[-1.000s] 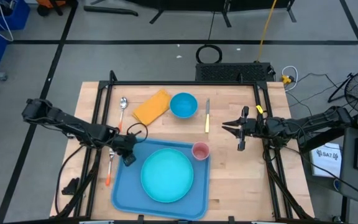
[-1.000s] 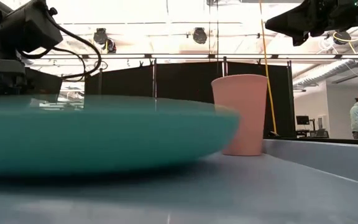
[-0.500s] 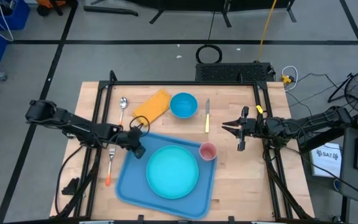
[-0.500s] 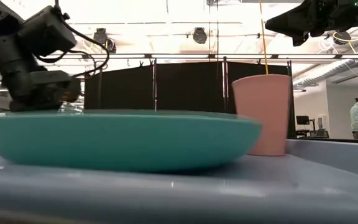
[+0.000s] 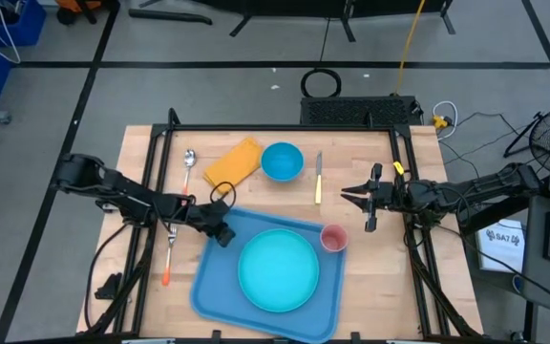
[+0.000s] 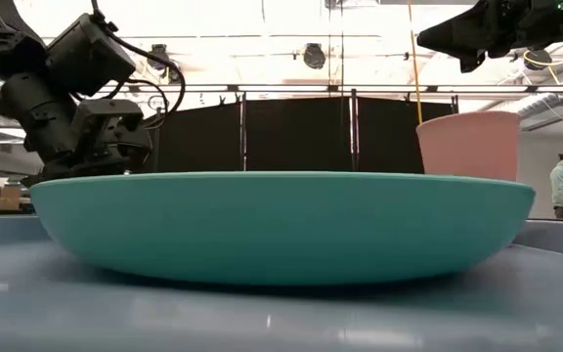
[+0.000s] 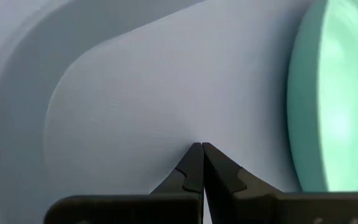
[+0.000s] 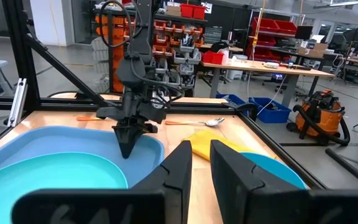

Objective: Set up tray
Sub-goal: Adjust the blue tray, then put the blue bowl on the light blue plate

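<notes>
The left gripper (image 5: 222, 234) is pressed down at the tray's (image 5: 208, 287) far-left corner, its fingers (image 7: 194, 168) closed together with the tips on the tray floor just inside the rim; nothing shows between them. The tray lies on the bench (image 5: 141, 315), turned slightly askew, stretching away from that gripper toward the right arm's side. On it, just past the left gripper, sits the plate (image 5: 278, 270), and beyond the plate the pink cup (image 5: 333, 238) stands upright by the tray's far rim.

Behind the left gripper, off the tray, lie the fork (image 5: 169, 253) and spoon (image 5: 188, 164). Farther back from it are the yellow napkin (image 5: 233, 162), the blue bowl (image 5: 282, 161) and the knife (image 5: 319, 178).

The right gripper (image 5: 345, 197) hangs above the bench, apart from the tray, with the knife just in front of it and the cup below and to its side. Its fingers (image 8: 180, 163) stand a narrow gap apart and hold nothing.
</notes>
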Available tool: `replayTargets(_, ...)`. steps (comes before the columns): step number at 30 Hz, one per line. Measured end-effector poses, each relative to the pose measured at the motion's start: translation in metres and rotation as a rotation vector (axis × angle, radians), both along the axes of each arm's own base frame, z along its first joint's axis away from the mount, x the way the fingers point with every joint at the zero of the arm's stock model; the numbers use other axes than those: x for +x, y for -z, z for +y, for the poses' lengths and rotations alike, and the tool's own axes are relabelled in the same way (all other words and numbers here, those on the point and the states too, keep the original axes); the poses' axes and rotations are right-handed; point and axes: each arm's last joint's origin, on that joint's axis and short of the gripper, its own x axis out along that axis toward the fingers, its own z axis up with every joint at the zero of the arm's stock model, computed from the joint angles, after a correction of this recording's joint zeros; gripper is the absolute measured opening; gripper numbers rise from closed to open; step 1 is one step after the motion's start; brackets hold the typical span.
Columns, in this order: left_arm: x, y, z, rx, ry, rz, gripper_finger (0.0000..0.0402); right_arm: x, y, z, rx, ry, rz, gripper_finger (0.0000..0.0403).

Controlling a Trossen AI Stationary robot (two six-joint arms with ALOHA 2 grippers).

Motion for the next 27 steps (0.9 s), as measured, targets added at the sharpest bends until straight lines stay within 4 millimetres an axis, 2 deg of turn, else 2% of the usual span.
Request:
replayTargets(6, 0.007, -0.005, -0.001, 0.05, 0.084, -0.111, 0.0, 0.0, 0.0, 0.0, 0.002, 0.0, 0.004, 0.005)
replayTargets(14, 0.01, -0.006, 0.005, 0.057, 0.014, -0.135, 0.0, 0.0, 0.001, 0.0, 0.003, 0.0, 0.005, 0.005)
replayTargets(18, 0.018, -0.005, 0.005, 0.071, -0.003, -0.209, 0.0, 0.0, 0.0, 0.0, 0.003, 0.0, 0.005, 0.005)
replayTargets(24, 0.037, -0.002, 0.006, 0.078, 0.09, -0.252, 0.0003, 0.0, 0.001, 0.0, 0.001, 0.0, 0.011, 0.005)
replayTargets(27, 0.043, -0.007, 0.006, 0.14, 0.163, -0.283, 0.0006, 0.0, 0.002, 0.0, -0.001, 0.0, 0.024, 0.005)
